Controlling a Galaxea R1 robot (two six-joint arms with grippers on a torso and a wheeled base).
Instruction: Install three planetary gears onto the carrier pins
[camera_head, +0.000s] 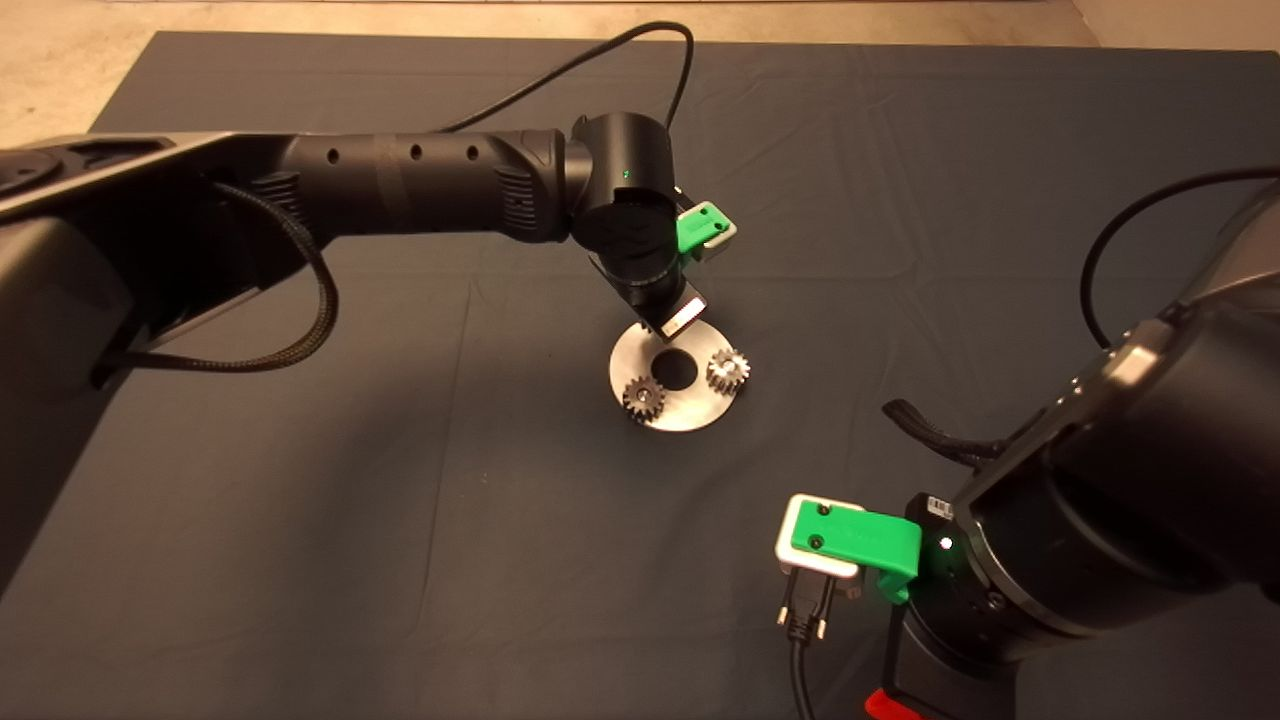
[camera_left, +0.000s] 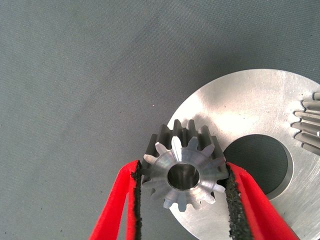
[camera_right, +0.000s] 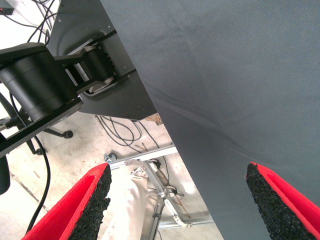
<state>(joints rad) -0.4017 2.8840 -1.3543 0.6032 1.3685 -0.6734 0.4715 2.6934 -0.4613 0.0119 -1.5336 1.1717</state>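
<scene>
A: Left gripper (camera_left: 182, 200) over the far rim of the round silver disc (camera_head: 690, 408), near the middle of the dark mat (camera_head: 400, 500). Jaws pinching a planetary gear (camera_left: 182, 172) by its toothed sides, one black pad against each flank, bore facing the wrist camera.

B: Resting on the disc, or held clear of it?

A: Cannot tell from either view. Positioned at the disc's edge, just beside the centre hole (camera_left: 257, 162). No pin visible under it.

B: And the other gears?

A: Two already on the disc: one (camera_head: 644, 398) at the near-left side of the hole, one (camera_head: 728, 370) at the right. Pins themselves hidden beneath them. Teeth of one seen again at the edge of the left wrist view.

B: Right side?

A: Right gripper (camera_right: 177, 200) parked at the near right edge of the mat, away from the disc. Jaws spread wide, nothing between the pads, only mat and floor with cables beyond.
</scene>
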